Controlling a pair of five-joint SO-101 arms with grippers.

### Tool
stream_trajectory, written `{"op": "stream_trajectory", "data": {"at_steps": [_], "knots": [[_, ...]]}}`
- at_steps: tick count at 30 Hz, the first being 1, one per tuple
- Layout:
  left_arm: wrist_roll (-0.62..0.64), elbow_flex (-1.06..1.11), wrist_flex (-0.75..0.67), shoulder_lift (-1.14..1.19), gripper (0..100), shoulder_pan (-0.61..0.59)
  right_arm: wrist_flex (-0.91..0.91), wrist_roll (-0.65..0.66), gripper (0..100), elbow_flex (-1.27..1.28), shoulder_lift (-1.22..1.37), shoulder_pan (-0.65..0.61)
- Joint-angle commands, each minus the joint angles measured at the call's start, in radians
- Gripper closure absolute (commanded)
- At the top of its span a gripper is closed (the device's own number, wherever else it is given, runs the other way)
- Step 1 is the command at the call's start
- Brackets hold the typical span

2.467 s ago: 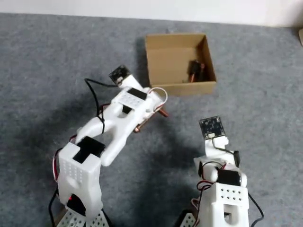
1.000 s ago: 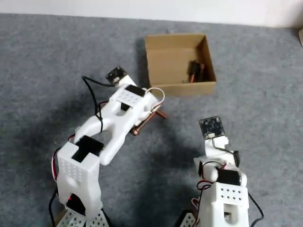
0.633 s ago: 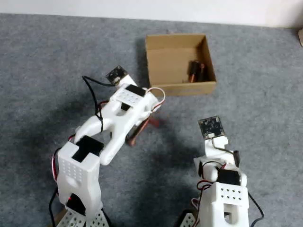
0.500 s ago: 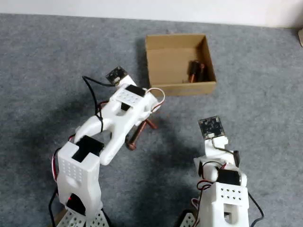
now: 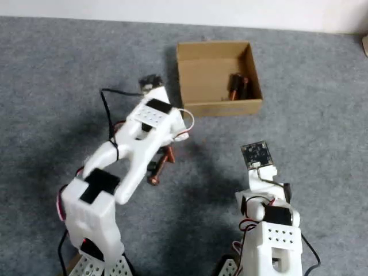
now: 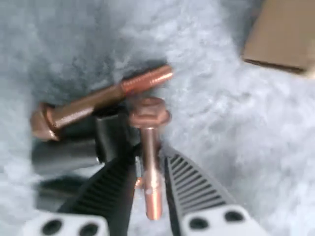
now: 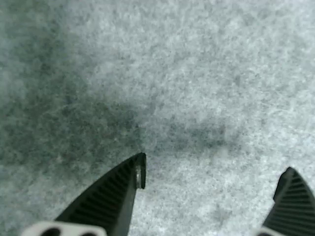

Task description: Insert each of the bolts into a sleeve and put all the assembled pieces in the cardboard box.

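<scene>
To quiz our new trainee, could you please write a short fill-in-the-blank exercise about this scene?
The left tool is shut on a copper ____.
The right tool hangs ____ above the grey carpet.
Dark pieces lie inside the cardboard ____.
Missing words: bolt; open; box.
</scene>
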Motion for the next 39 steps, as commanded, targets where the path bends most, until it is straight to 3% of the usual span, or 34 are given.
{"op": "stream_trajectory", "data": {"at_steps": [1, 9, 19, 28, 32, 39], "knots": [[-0.221, 0.022, 0.029, -0.134, 99, 0.051, -0.025, 0.012, 62.1, -0.004, -0.008, 0.01], [-0.54, 0.251, -0.097, -0.337, 99, 0.105, -0.025, 0.012, 62.1, -0.004, -0.008, 0.01], [-0.557, 0.585, -0.169, -0.883, 99, 0.093, -0.025, 0.012, 62.1, -0.004, -0.008, 0.007], [-0.557, 0.848, -0.244, -1.383, 99, -0.093, -0.03, 0.008, 62.1, -0.005, -0.008, -0.012], [-0.554, 0.935, -0.236, -1.573, 99, -0.174, -0.024, 0.006, 62.1, -0.012, -0.008, -0.162], [-0.548, 1.036, -0.097, -1.796, 99, -0.394, -0.024, -0.021, 62.1, -0.076, -0.002, -0.591]]}}
